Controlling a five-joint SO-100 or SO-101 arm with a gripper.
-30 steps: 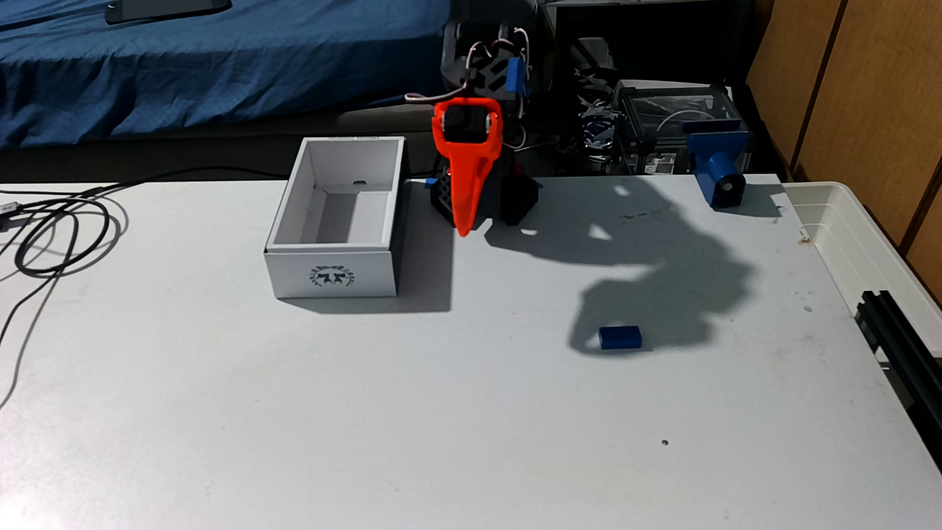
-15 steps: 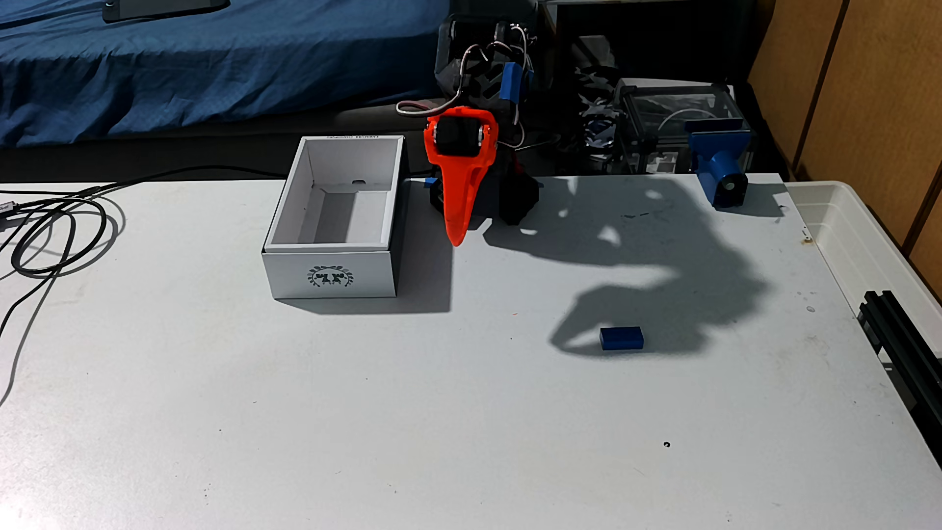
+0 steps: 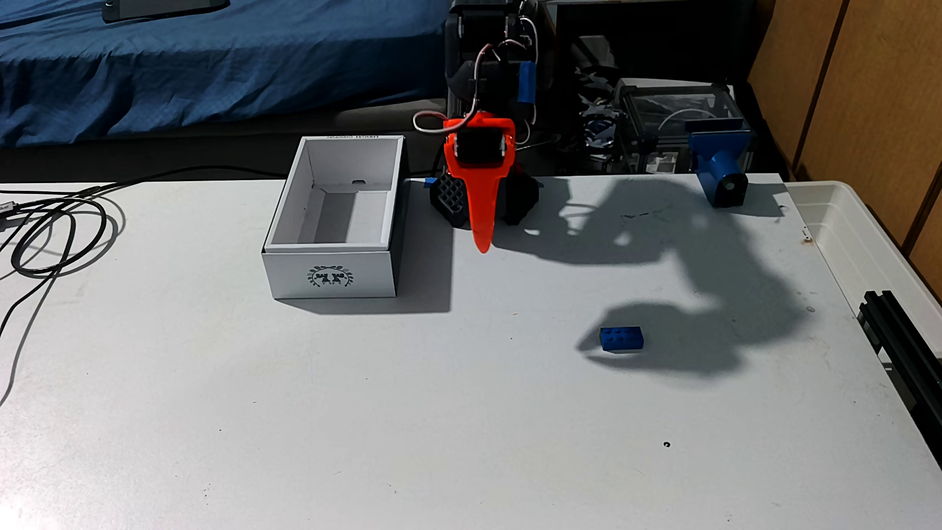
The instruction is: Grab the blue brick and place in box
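Fixed view, and there's one blue brick (image 3: pixel 621 339), right of centre on the white table (image 3: pixel 357 418): small, dark glossy plastic, rectangular, round studs on top, sitting at the edge of the arm's shadow. One box (image 3: pixel 334 219) too, upper left of centre: white cardboard, open-topped, a dark wreath emblem on its near short side. Upper middle, the orange gripper (image 3: pixel 482 247) hangs point-down, a smooth tapered wedge holding nothing; whether its jaws are parted I cannot tell. One blue bracket (image 3: pixel 718 168) stands upper right.
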